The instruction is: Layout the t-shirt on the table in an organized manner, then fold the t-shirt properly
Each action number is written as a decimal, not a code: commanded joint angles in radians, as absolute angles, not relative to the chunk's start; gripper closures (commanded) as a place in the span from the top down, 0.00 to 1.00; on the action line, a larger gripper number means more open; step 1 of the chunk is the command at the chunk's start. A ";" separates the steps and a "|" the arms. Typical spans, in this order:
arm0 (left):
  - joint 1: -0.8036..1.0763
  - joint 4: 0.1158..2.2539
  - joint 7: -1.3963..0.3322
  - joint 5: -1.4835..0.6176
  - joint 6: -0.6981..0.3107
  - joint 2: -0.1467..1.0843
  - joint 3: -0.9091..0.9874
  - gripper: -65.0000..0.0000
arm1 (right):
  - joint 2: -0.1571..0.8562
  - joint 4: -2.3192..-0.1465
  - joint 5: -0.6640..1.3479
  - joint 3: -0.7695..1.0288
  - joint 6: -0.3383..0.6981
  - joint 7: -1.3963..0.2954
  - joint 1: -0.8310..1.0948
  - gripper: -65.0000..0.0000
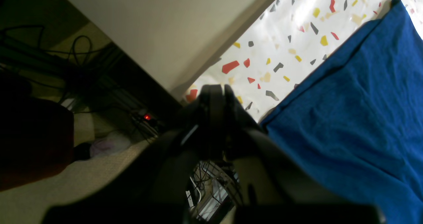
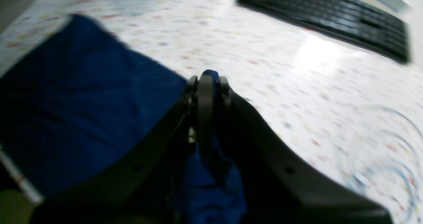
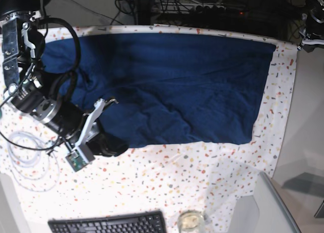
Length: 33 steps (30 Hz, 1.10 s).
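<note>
On the table (image 3: 202,177), the right hand (image 2: 209,82) pinches the t-shirt (image 3: 167,86); the left hand (image 1: 216,91) is closed, empty.

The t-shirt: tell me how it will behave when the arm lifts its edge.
The t-shirt lies wrinkled, so it will probably drape limply. The right gripper pinches bunched fabric, suggesting it gathers easily. Dragged across the table, it may crease.
</note>
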State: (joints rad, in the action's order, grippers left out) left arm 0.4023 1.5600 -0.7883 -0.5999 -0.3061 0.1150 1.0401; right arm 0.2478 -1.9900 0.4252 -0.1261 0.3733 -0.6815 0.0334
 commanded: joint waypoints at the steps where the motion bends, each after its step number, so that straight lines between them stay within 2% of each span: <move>1: 0.421 1.578 -0.768 -0.610 -0.308 0.131 1.047 0.00 | 0.237 -2.009 0.435 -0.140 0.366 -0.656 0.015 0.00; 13: 0.469 1.578 -0.766 -0.610 -0.308 0.151 1.052 0.00 | 0.124 -2.006 0.432 -0.349 0.366 -0.656 -0.016 0.00; 18: 0.469 1.577 -0.766 -0.610 -0.308 0.151 1.115 0.00 | 0.065 -2.000 0.429 -0.404 0.366 -0.656 -0.016 0.00; 25: 0.476 1.578 -0.768 -0.610 -0.308 0.151 1.155 0.00 | -0.022 -1.828 0.429 -0.492 0.366 -0.651 -0.062 0.00; 33: 0.495 1.578 -0.768 -0.610 -0.308 0.147 1.148 0.00 | -0.111 -1.656 0.429 -0.504 0.366 -0.648 -0.094 0.00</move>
